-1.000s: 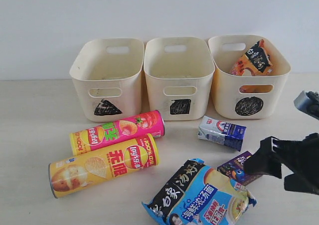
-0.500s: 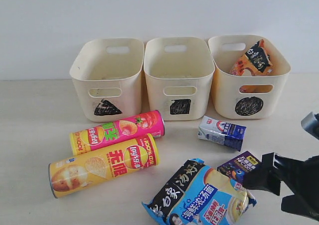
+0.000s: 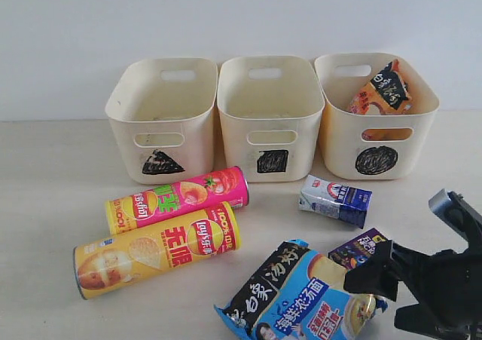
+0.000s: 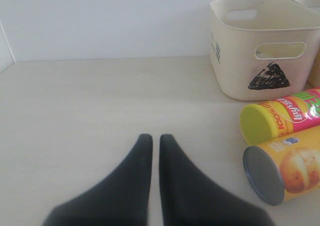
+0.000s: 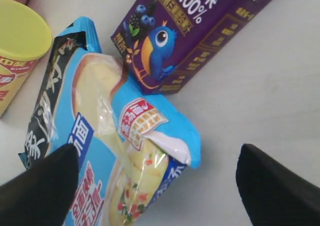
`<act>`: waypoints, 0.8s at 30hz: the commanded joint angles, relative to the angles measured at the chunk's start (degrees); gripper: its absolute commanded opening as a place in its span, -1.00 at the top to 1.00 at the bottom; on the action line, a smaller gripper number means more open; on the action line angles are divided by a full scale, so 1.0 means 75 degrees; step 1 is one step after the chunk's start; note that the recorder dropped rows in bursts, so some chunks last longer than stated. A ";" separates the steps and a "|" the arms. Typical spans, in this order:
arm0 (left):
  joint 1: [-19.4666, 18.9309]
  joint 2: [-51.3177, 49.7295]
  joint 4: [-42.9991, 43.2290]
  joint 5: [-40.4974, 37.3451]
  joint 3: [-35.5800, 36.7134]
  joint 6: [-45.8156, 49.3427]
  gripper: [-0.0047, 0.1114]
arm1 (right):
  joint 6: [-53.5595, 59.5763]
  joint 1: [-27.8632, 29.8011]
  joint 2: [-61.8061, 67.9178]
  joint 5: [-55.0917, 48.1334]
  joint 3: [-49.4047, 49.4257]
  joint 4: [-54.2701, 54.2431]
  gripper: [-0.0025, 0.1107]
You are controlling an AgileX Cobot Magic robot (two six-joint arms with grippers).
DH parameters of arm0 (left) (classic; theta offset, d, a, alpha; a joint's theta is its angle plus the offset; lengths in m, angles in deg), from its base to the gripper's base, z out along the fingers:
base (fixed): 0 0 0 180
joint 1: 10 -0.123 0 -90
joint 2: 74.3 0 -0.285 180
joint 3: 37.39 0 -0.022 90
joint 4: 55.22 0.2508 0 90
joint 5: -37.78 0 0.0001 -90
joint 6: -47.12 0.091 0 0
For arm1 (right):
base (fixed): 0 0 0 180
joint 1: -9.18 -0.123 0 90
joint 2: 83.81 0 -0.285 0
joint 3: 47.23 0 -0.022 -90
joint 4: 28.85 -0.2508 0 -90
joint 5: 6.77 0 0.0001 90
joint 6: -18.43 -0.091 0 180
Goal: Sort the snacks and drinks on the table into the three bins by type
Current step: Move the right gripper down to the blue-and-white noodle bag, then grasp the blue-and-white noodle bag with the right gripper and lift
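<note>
Leftward and lower in the exterior view, the right gripper (image 3: 385, 301) has been brought over the blue-black packet (image 3: 290, 295) since a second ago. Its jaws are spread wide, nothing is grasped, and the dark purple carton (image 3: 363, 247) is partly hidden behind it. Nothing else has been shifted: the pink-yellow tube (image 3: 177, 199), the yellow-orange tube (image 3: 154, 248) and the white and blue carton (image 3: 335, 199) are left lying on the table (image 3: 53, 197). The orange-black packet (image 3: 380, 90) is kept in the circle bin (image 3: 339, 140). The left gripper (image 4: 151, 151) is seen clenched on nothing.
</note>
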 commanded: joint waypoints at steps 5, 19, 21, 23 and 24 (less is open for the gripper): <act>0.0005 0.0021 -0.0032 0.0050 -0.0019 0.0009 0.84 | 0.0758 -0.0215 0.0408 -0.0110 -0.0010 -0.0292 -0.43; 0.0005 0.0021 -0.0032 0.0036 -0.0019 0.0009 0.84 | -0.0318 -0.1594 0.0423 0.1516 -0.0630 -0.0292 -0.43; 0.0005 0.0021 -0.0032 0.0036 -0.0019 0.0009 0.84 | -0.0333 -0.1594 0.0485 0.1219 -0.0734 -0.0292 -0.43; 0.0005 0.0021 -0.0032 0.0036 -0.0019 0.0009 0.84 | -0.0469 -0.1594 0.0606 0.1032 -0.0810 -0.0292 -0.43; 0.0005 0.0021 -0.0032 0.0036 -0.0019 0.0009 0.84 | -0.0550 -0.1594 0.0699 0.1019 -0.0822 -0.0292 -0.43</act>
